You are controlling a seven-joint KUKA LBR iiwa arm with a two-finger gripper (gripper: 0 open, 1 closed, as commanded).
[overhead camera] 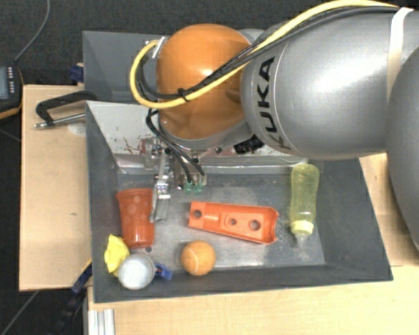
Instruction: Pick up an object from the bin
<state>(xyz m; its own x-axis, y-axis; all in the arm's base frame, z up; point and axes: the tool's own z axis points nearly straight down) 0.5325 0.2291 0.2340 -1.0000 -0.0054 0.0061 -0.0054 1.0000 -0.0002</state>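
Looking left of centre, you see the fingers (159, 199) low beside the orange-red plastic cup (135, 218) at the bin's (101, 187) lower left; spread or closed, you cannot tell. Judge it light, stiff, slick: pinch its rim wall. The bin also holds an orange ball (197, 257), a flat orange bracket (234, 222), a yellow bottle (304, 194)

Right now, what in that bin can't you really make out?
In the camera view:
- Far part of the bin: hidden under the arm's orange cover.
- Small blue thing beside the white ball: too small to name.
- The yellow thing at the near left corner: partly behind that ball, kind unclear.
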